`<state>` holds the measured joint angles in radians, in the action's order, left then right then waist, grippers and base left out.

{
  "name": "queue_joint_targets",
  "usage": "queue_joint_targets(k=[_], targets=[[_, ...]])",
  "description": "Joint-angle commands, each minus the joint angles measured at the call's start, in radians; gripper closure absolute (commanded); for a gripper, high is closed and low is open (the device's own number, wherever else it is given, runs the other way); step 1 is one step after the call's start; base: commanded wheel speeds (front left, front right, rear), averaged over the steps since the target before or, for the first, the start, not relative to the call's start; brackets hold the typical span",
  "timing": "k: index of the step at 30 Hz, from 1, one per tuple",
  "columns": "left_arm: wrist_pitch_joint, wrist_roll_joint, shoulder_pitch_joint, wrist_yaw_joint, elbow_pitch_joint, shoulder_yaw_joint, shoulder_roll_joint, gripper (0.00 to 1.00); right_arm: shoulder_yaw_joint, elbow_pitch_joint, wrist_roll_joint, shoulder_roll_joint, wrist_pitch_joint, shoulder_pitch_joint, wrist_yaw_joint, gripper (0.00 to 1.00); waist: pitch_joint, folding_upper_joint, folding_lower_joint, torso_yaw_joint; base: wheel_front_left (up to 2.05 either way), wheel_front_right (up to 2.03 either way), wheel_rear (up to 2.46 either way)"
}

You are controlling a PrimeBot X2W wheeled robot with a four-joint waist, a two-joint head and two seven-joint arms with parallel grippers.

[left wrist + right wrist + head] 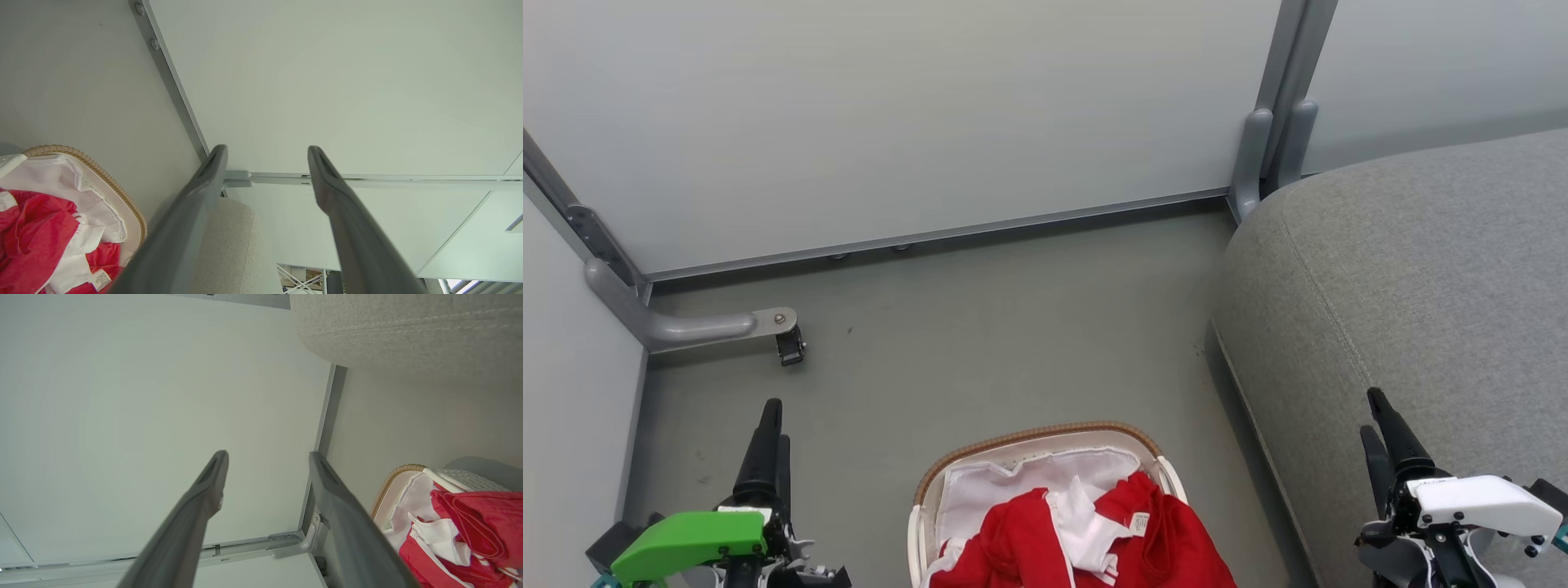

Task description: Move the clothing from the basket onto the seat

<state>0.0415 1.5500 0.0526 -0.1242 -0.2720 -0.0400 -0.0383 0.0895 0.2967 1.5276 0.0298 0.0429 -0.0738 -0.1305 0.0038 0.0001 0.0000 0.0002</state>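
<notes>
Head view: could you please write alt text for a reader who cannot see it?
A white basket with a brown rim, holding red clothing with white trim, stands on a grey floor at bottom centre, left of a large grey seat. The left gripper and right gripper flank it, open and empty, before pale partition walls.

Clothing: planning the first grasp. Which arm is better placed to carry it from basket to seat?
Right, likely: both grippers are open, flanking the basket, but the right gripper is nearer the seat than the left gripper.
</notes>
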Motion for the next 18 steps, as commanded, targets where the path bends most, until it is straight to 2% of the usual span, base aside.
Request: queue_joint_targets(k=[1,18], targets=[[-0.011,-0.027,0.005,-0.003,0.022,0.007,-0.005,0.0,0.005,-0.015,-0.028,0.009,-0.012,-0.01,0.0,0.0,0.0,-0.0001,0.0,0.0,0.0,0.0,0.0],[-0.079,-0.3,0.008,-0.001,0.052,0.03,-0.007,0.0,0.02,-0.069,-0.355,0.013,-0.08,-0.004,0.0,0.0,0.001,-0.0001,0.0,0.001,0.0,0.0,0.0]])
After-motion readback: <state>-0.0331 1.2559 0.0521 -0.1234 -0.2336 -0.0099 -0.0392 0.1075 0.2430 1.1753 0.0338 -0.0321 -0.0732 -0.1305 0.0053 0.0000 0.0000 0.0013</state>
